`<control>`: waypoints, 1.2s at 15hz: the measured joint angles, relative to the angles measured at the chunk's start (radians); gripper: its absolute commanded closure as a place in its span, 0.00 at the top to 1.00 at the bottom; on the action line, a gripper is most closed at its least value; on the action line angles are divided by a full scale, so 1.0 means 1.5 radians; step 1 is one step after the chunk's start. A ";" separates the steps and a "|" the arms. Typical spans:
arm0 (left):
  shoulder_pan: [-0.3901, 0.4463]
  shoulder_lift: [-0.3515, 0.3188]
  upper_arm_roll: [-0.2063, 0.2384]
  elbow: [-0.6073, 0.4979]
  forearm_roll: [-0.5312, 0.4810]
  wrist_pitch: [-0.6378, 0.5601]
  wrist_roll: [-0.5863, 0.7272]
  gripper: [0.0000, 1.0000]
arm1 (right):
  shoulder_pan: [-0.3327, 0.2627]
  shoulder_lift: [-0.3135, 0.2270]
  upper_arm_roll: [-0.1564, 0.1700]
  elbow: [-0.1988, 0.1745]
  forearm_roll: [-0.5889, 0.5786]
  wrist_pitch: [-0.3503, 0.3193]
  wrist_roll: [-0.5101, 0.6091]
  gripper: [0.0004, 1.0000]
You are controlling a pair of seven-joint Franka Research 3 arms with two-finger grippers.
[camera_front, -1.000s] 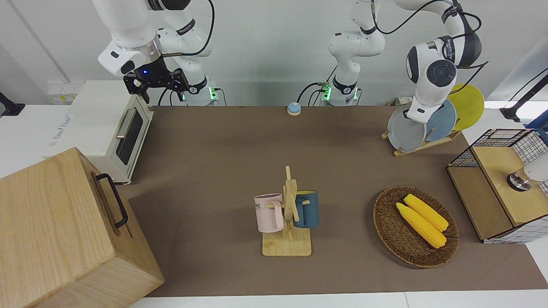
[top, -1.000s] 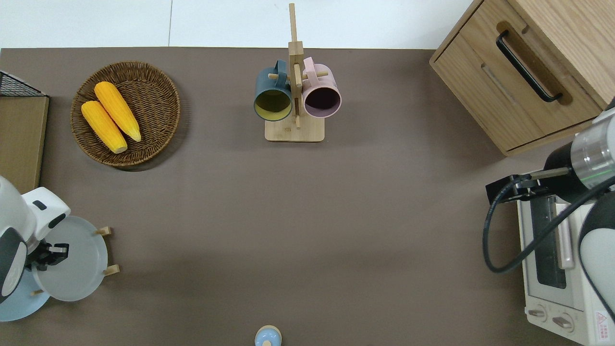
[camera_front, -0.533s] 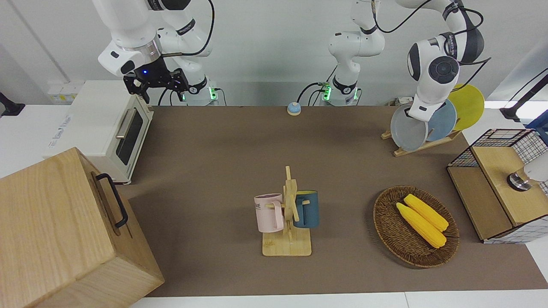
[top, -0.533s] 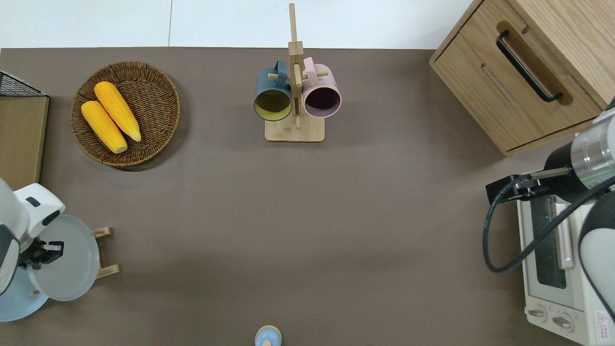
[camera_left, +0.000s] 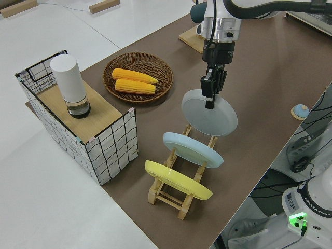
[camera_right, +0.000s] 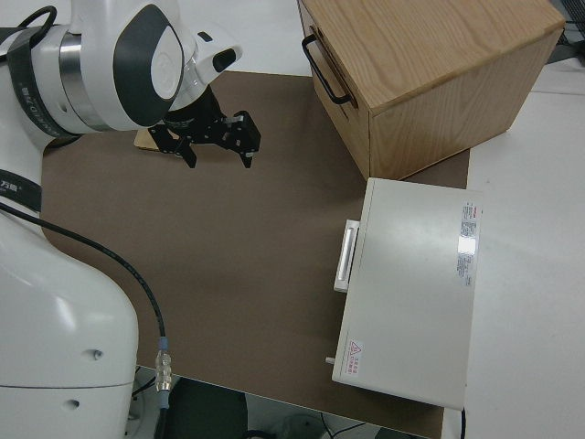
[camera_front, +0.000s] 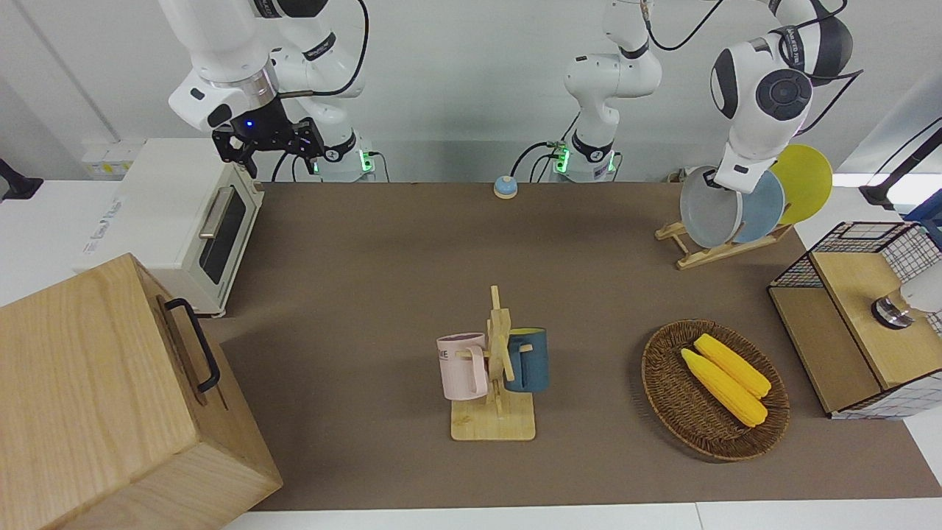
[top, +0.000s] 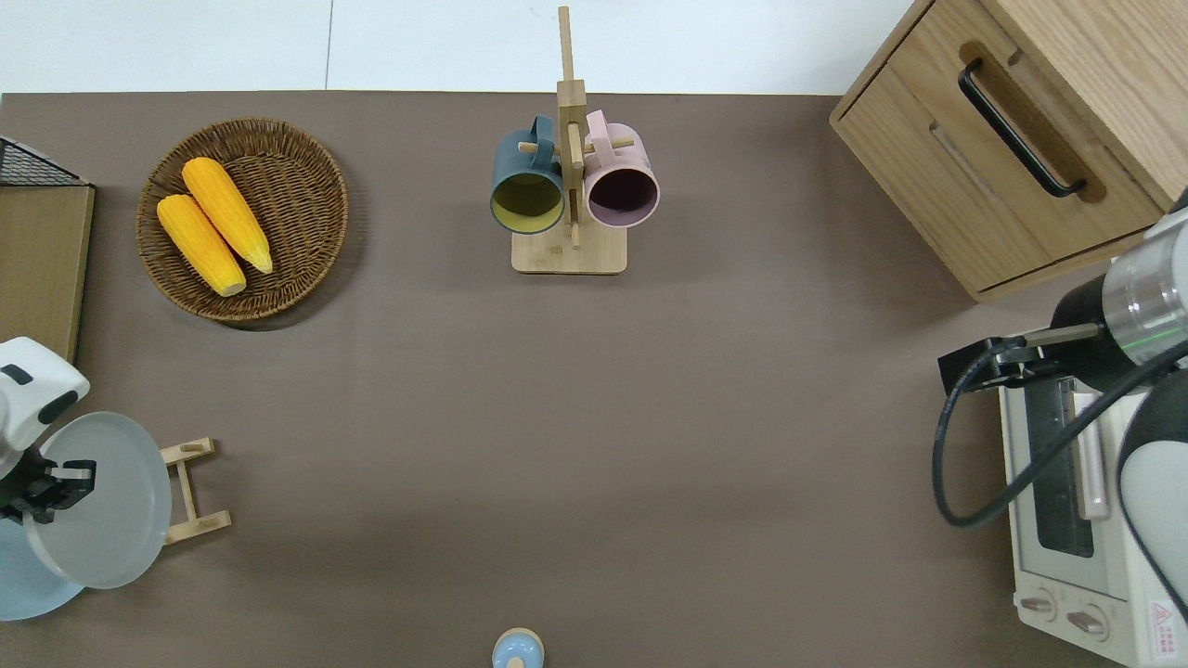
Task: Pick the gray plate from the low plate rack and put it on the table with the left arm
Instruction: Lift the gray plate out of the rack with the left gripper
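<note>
Brown matting covers our table (camera_front: 383, 243), and we take the low plate rack (camera_left: 179, 194), at the left arm's end, as our landmark. Since a second ago our left gripper (camera_left: 209, 93) has lifted the gray plate (camera_left: 209, 112) out of the rack's slot farthest from us; the plate now hangs clear above that end of the rack, pinched by its upper rim and tilted. We judge the pick done, with only the carry to bare table and the set-down left. The plate is round, pale gray, shallow, with a raised rim. Still in the rack are the yellow plate (camera_left: 178, 180) nearest us and the light blue plate (camera_left: 192, 149) next. Farther out sits the wicker basket (camera_left: 138, 78) of corn. Our right arm is parked, right gripper (camera_right: 206, 137) spread apart.
</note>
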 measured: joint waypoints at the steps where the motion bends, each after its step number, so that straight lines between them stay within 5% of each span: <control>1: -0.001 -0.001 -0.001 0.012 -0.015 -0.013 0.000 0.13 | 0.000 0.000 0.000 0.000 0.000 0.000 0.000 0.98; 9: -0.003 -0.009 -0.018 0.059 -0.246 -0.049 -0.048 0.14 | 0.000 0.000 0.000 0.000 0.000 0.000 0.000 0.98; 14: -0.003 -0.007 -0.021 0.025 -0.375 0.033 -0.052 0.14 | 0.000 0.000 0.000 0.000 0.000 0.000 0.000 0.98; 18: -0.003 -0.007 -0.052 -0.046 -0.388 0.128 -0.058 0.13 | 0.000 0.000 0.000 0.000 0.000 0.000 0.000 0.98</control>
